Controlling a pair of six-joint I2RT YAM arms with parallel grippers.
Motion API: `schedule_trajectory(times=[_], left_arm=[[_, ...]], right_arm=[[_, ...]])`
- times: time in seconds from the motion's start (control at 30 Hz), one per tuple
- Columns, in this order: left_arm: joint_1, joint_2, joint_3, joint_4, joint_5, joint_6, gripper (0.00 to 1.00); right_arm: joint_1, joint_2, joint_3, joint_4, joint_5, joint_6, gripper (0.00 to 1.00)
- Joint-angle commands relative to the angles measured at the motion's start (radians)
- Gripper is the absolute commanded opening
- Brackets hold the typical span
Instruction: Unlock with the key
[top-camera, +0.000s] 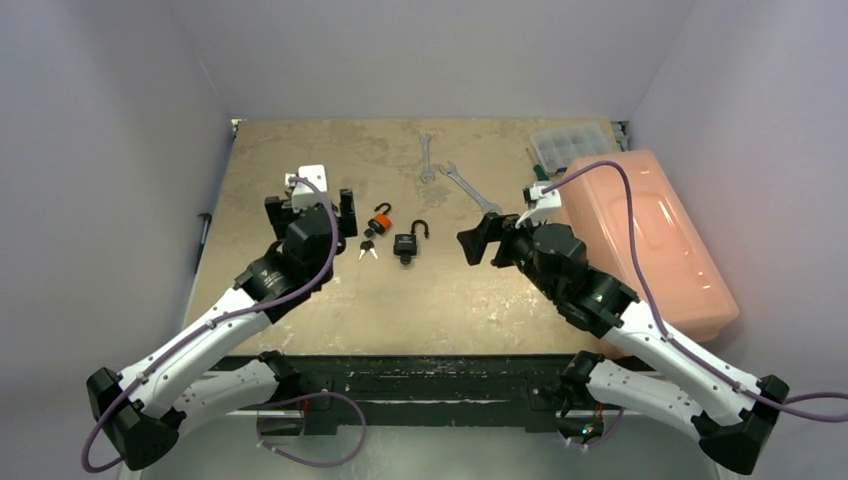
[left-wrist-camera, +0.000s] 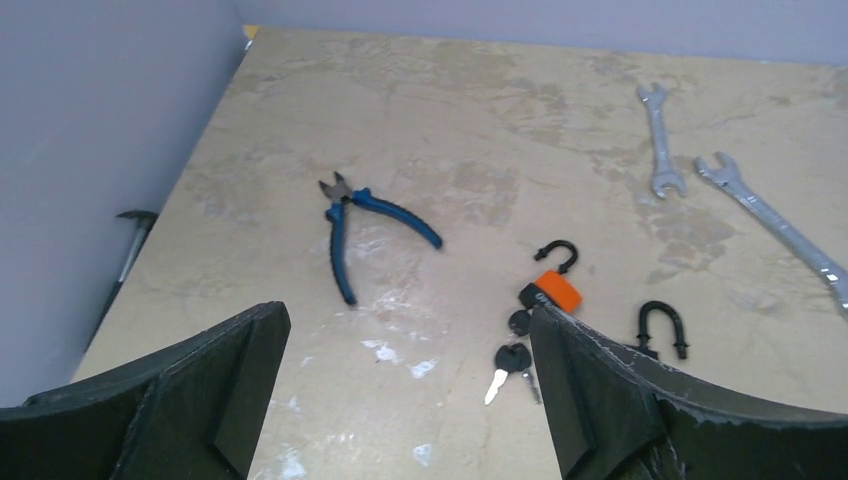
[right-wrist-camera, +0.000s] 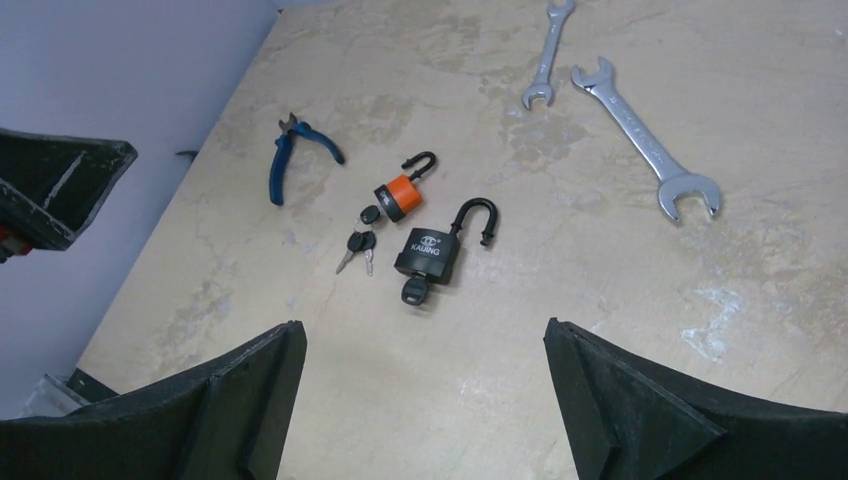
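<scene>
Although both arms hover over the surface (top-camera: 450, 300), neither holds anything: the left jaws (left-wrist-camera: 405, 318) stand wide apart with only bare tabletop between them, and the right jaws (right-wrist-camera: 422, 328) are just as wide and equally empty. The black padlock (right-wrist-camera: 430, 255) lies flat in the centre of the right wrist view, straight ahead of those jaws and above them in the frame. Its long axis runs from lower left to upper right, with the key (right-wrist-camera: 414, 291) seated in its base at the near end and the shackle (right-wrist-camera: 478, 222) swung open at the far end. In the overhead view it sits between the two arms, a little nearer the right one. The orange padlock (right-wrist-camera: 397, 195), its shackle also swung open, lies just up and left of the black one and closer to the left arm, with a bunch of spare keys (right-wrist-camera: 358, 245) beside it. Since both shackles hang free, I judge the unlocking done. White print on the black body shows a small emblem over a word that looks like "KAUNG", though the letters are too small to be sure. No other writing is legible.
</scene>
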Motion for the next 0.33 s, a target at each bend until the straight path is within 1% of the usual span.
schedule_trajectory(times=[0.0,0.07,0.17,0.3], left_arm=[[0.005,-0.036,-0.07,-0.001,-0.066,0.038,0.99],[0.005,-0.037,-0.061,-0.007,-0.047,0.032,0.99],[0.005,-0.036,-0.057,-0.007,-0.054,0.044,0.99],[0.005,-0.046,-0.062,-0.006,-0.034,0.047,0.99]], right_arm=[[0.003,0.01,-0.006,0.056,0.036,0.055,0.99],[0.003,0.019,-0.005,0.066,0.038,0.063,0.99],[0.003,0.038,0.0,0.081,0.043,0.059,0.99],[0.004,0.098,0.062,0.017,0.071,0.054,0.99]])
